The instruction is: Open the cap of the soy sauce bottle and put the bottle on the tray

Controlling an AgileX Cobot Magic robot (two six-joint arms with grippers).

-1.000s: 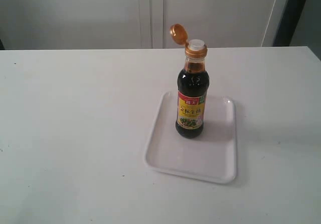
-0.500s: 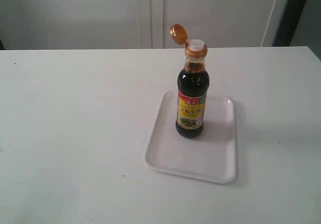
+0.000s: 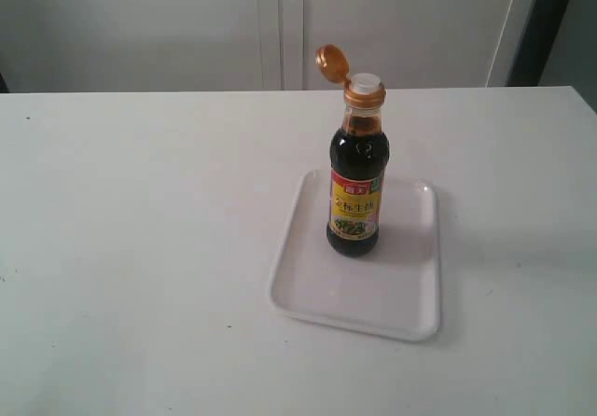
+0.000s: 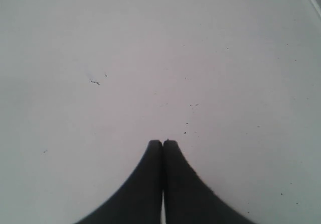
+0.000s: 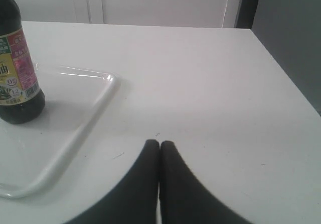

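Observation:
The soy sauce bottle (image 3: 355, 183) stands upright on the white tray (image 3: 408, 295), toward its far side. Its golden-brown cap (image 3: 331, 62) is flipped open and hangs back on its hinge, baring the white pour spout (image 3: 366, 83). Neither arm shows in the exterior view. My left gripper (image 4: 162, 142) is shut with nothing in it, over bare table. My right gripper (image 5: 159, 143) is also shut and empty, over the table beside the tray (image 5: 95, 111), apart from the bottle (image 5: 15, 78).
The white table (image 3: 140, 248) runs to a right edge (image 5: 286, 83) with dark floor beyond. A white wall with panel seams (image 3: 280, 24) stands behind the table.

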